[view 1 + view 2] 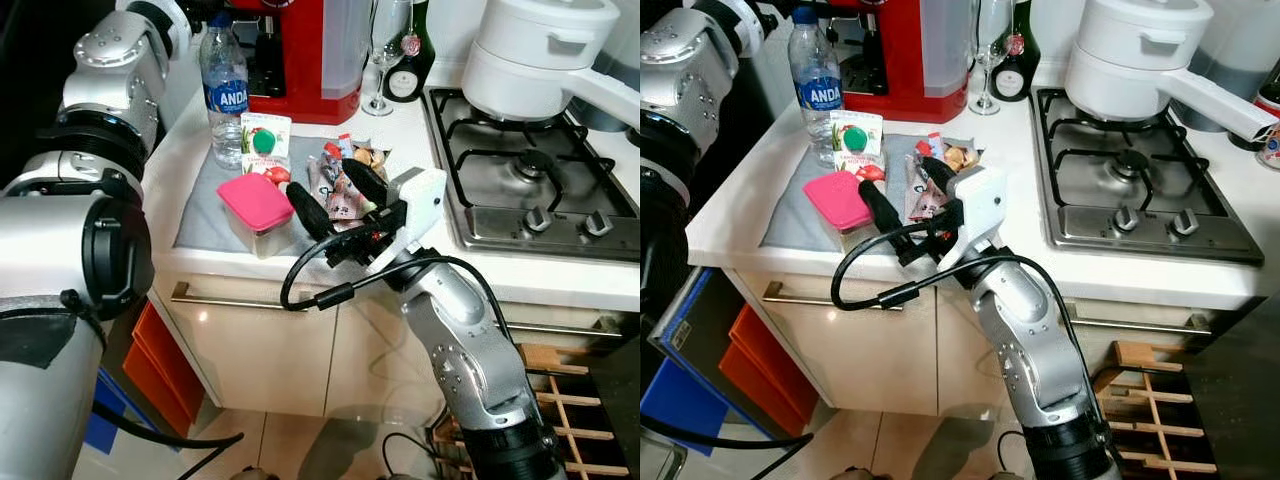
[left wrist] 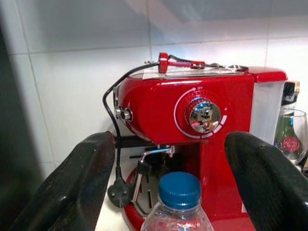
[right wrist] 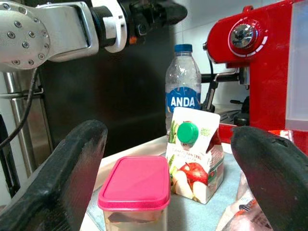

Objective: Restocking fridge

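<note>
On a grey mat (image 1: 200, 215) on the counter stand a clear water bottle (image 1: 224, 85) with a blue cap, a small apple juice carton (image 1: 265, 140) with a green cap, and a clear container with a pink lid (image 1: 256, 205). Several snack packets (image 1: 335, 185) lie beside them. My right gripper (image 1: 322, 182) is open, hovering low over the mat's right side and pointing at the pink-lidded container (image 3: 135, 185) and the carton (image 3: 192, 161). My left gripper (image 2: 171, 144) is open, held high just above and on the near side of the bottle cap (image 2: 179, 189).
A red coffee machine (image 1: 300, 50) stands behind the bottle, with a wine glass (image 1: 380, 60) and a dark bottle (image 1: 410, 50) to its right. A gas hob (image 1: 530, 180) carries a white pot (image 1: 540, 50). Below are a wooden rack (image 1: 570, 420) and orange boxes (image 1: 160, 365).
</note>
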`<state>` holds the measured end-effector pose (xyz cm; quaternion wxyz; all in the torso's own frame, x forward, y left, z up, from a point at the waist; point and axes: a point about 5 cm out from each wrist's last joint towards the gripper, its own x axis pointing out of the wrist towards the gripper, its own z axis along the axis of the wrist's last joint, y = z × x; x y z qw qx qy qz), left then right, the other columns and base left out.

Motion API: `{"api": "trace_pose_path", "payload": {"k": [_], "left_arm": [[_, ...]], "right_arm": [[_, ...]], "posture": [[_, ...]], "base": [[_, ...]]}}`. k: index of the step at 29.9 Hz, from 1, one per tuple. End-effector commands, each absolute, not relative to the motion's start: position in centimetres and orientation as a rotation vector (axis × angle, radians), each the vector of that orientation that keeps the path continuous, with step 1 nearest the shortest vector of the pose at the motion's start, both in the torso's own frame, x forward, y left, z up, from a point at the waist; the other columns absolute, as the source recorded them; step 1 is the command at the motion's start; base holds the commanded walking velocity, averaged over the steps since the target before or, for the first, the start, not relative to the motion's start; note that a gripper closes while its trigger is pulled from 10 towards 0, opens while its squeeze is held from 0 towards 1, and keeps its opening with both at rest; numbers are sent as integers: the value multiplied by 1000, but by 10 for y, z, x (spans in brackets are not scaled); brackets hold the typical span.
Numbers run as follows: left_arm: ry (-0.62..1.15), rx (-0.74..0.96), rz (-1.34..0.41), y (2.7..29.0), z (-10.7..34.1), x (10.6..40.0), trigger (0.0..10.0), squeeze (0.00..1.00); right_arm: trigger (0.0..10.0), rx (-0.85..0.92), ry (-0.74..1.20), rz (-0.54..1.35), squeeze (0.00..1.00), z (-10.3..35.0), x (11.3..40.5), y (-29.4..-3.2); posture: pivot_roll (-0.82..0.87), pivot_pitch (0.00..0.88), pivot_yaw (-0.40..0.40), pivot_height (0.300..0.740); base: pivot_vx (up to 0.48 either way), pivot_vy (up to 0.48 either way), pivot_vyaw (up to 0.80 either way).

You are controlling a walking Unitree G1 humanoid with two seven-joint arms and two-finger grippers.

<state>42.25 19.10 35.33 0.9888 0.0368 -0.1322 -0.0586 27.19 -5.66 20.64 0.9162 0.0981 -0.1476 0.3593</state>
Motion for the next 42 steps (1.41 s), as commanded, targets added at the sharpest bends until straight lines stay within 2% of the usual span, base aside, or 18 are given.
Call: {"api": "trace_pose_path", "payload": {"k": [1,6,18,25,26,27,29,34,35,36,37,38,39,42], "left_arm": [[-243,75,-114,188,353,424,10000,0],[-182,97,-131,181,340,426,10000,0],[-148,55,-31,191,330,427,10000,0],[-112,26,-66,186,319,428,10000,0],[-105,36,-78,184,318,428,3373,0],[-100,42,-86,182,316,429,3373,0],[-92,53,-94,180,314,429,0,0],[-88,76,-100,178,311,429,39,0],[-87,79,-98,178,311,429,1373,0],[-86,84,-98,178,311,429,3176,0],[-86,84,-98,178,311,429,3176,0],[-84,86,-97,178,310,429,2510,0],[-82,89,-98,178,309,429,0,0],[-76,92,-94,178,307,429,0,0]], "right_arm": [[10000,189,-307,739,0,210,269,-57],[10000,198,-279,743,0,205,264,-56],[10000,199,-251,744,0,202,261,-57],[10000,206,-238,745,4,200,261,-57],[10000,206,-237,744,4,200,261,-57],[10000,206,-237,744,4,200,262,-57],[10000,206,-237,744,0,200,262,-57],[10000,204,-237,744,0,199,263,-57],[10000,203,-236,745,0,199,263,-57],[10000,201,-235,746,4,198,263,-57],[10000,201,-235,746,4,198,263,-57],[10000,201,-234,746,4,198,263,-57],[10000,200,-233,747,0,198,263,-57],[10000,197,-231,749,0,197,262,-57]], "posture": [[-185,57,52,740],[-189,66,48,740],[-190,65,45,740],[-183,64,43,740],[-181,60,42,740],[-181,60,42,740],[-182,53,43,740],[-184,41,42,740],[-184,39,42,740],[-185,36,40,740],[-185,36,40,740],[-186,34,41,740],[-186,33,39,740],[-187,32,41,740]], "base": [[0,0,0],[0,0,0],[0,0,0],[0,0,0],[0,0,0],[0,0,0],[0,0,0],[0,0,0],[0,0,0],[0,0,0],[0,0,0],[0,0,0],[0,0,0],[0,0,0]]}}
